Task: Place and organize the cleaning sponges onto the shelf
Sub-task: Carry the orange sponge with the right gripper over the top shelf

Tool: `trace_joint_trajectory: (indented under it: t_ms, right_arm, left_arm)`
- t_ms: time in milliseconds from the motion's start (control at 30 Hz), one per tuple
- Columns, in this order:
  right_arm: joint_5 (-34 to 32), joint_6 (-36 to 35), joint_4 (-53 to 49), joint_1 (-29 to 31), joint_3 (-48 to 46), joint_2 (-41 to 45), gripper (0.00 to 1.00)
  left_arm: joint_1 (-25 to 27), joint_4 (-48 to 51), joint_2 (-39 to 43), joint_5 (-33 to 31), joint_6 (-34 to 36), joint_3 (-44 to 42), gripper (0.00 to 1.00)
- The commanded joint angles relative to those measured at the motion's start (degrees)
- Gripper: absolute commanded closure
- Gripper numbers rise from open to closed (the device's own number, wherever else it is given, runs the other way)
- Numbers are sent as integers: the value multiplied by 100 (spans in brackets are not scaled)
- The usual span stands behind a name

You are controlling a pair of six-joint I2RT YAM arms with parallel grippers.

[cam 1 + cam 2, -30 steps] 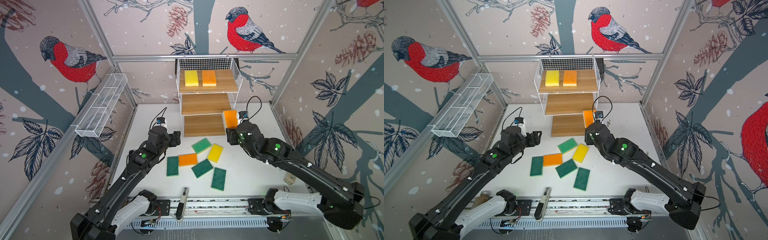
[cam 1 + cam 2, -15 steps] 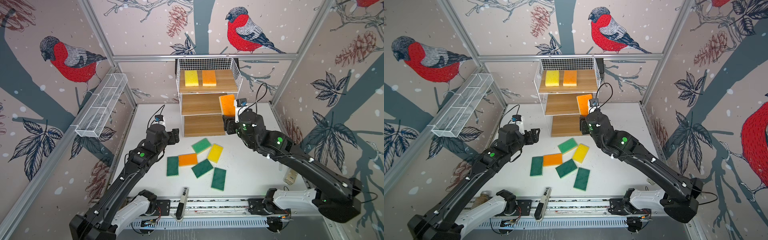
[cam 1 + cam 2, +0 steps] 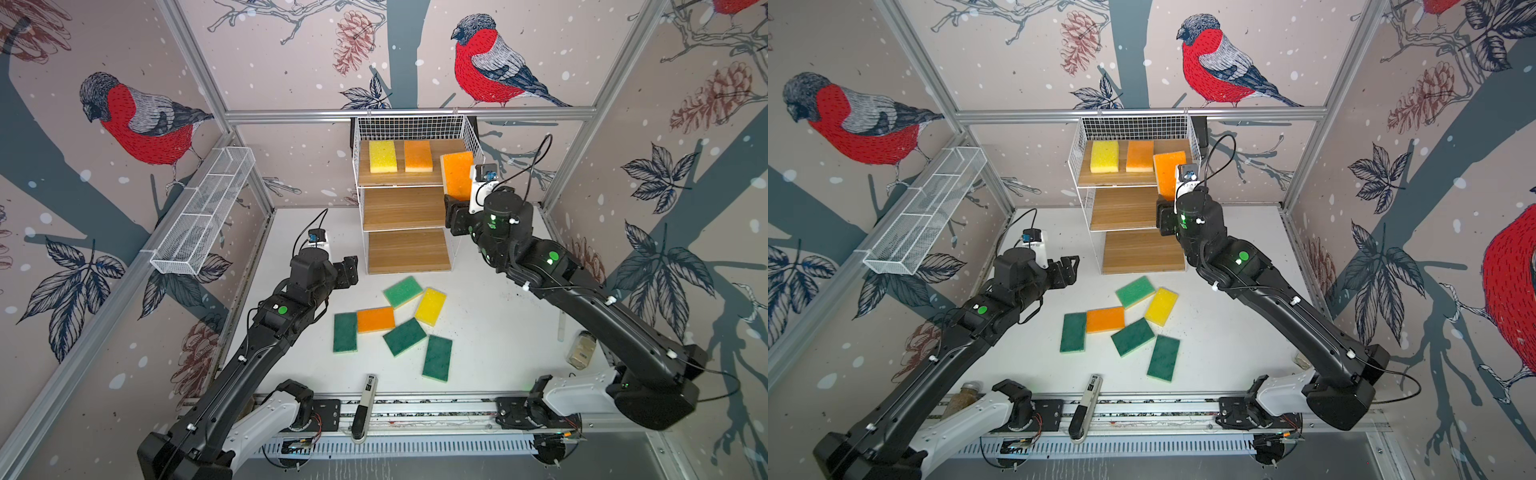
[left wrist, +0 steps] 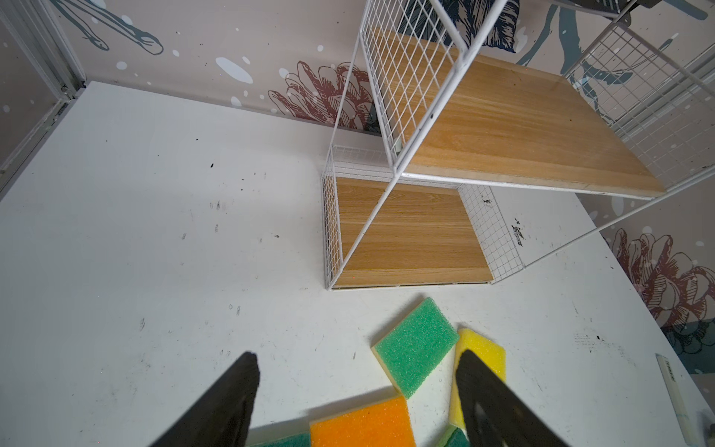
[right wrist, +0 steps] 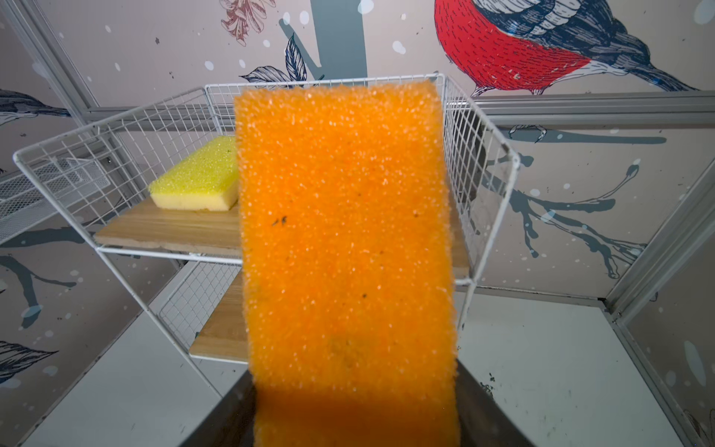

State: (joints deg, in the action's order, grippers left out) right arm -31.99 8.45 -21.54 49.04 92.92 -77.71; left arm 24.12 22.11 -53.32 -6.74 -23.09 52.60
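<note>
Right gripper (image 3: 457, 203): jaws clamped on the lower end of the held orange sponge (image 3: 457, 174), which stands upright in the air before the right part of the shelf's (image 3: 405, 205) top board; a shelved yellow sponge (image 3: 382, 156) and a shelved orange sponge (image 3: 418, 156) lie flat on that board, middle and lowest boards bare. Left gripper (image 3: 1069, 270): fingers apart, empty, above the white table (image 3: 498, 324) left of the lowest board. Loose on the table near the shelf front: light green sponge (image 3: 402, 291), table yellow sponge (image 3: 431, 306), table orange sponge (image 3: 375, 319), left dark green sponge (image 3: 345, 332), middle dark green sponge (image 3: 404, 336), nearest dark green sponge (image 3: 437, 358).
</note>
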Motion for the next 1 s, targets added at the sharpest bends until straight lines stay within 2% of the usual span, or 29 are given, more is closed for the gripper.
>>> trace_joint_trajectory:
  t_ms: [0, 333, 967]
  right_arm:
    - [441, -125, 308, -153, 238, -131, 33]
    - [597, -269, 233, -429, 980, -728, 33]
    - [175, -241, -109, -748, 2164, -1850, 33]
  left_arm:
    - [-23, -267, 47, 59, 102, 7, 19]
    - [-126, -472, 6, 255, 109, -62, 19]
    - [-335, -693, -148, 548, 125, -126, 19]
